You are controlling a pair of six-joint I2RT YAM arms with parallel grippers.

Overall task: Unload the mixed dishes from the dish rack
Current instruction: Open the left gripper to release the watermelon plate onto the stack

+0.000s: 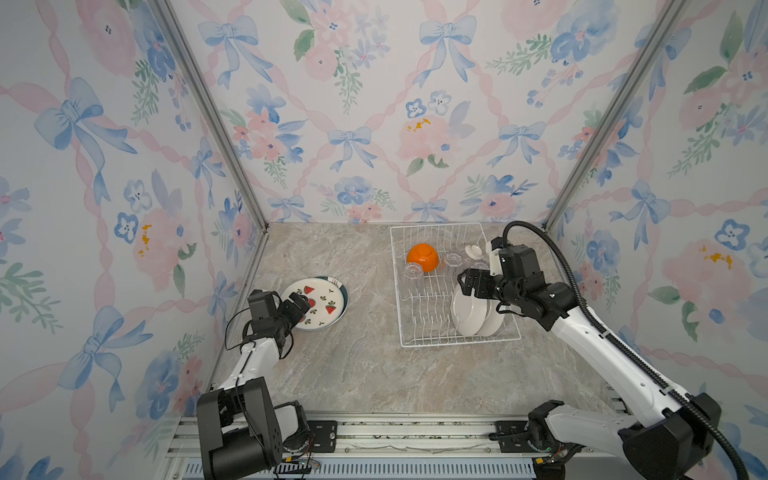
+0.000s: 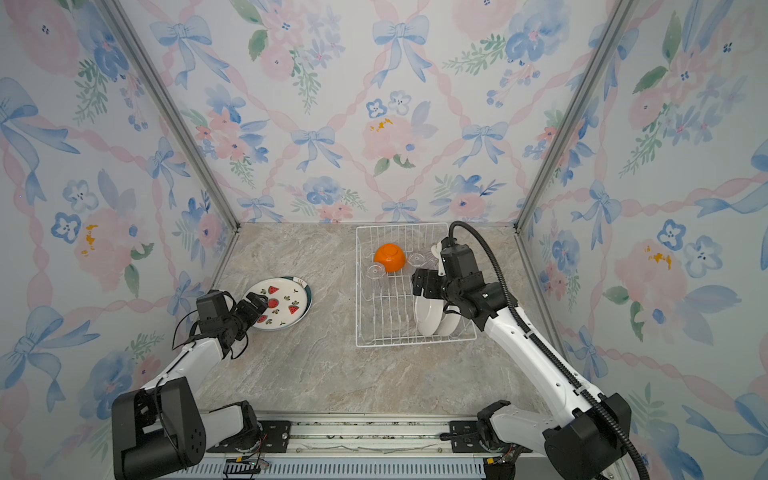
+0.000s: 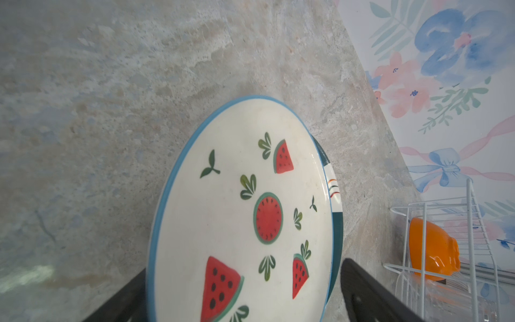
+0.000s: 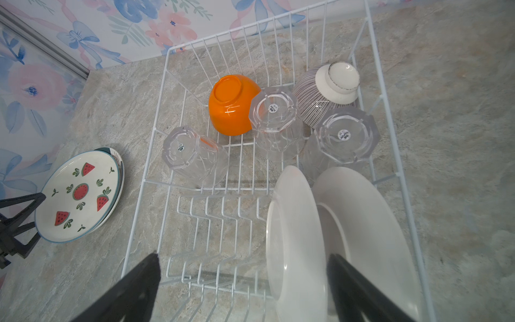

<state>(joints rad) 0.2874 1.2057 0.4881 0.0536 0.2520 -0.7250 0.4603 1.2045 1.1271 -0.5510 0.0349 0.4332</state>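
Near the left edge of the table (image 1: 374, 374), the left tool (image 1: 300, 305) stands open over the watermelon plate (image 1: 322, 303). The plate lies face up on a dark-rimmed plate (image 1: 340, 286), not centred on it.

Risk: a finger catching the rim on the way out would drag the top plate off its seat.

Toward the far right corner, the dish rack (image 1: 415, 344) holds two white plates (image 4: 295, 237) upright in the prongs at its near right corner. The right tool (image 1: 465, 286) hangs above them, jaws wide, nothing held.

Risk: the plates stand close together and look glazed and slick. A skewed pinch could tip one against its neighbour or snag a prong.

Behind them sit three clear tumblers (image 4: 276, 122), an orange bowl (image 4: 231, 106) and a striped bowl (image 4: 326, 89), all upside down.
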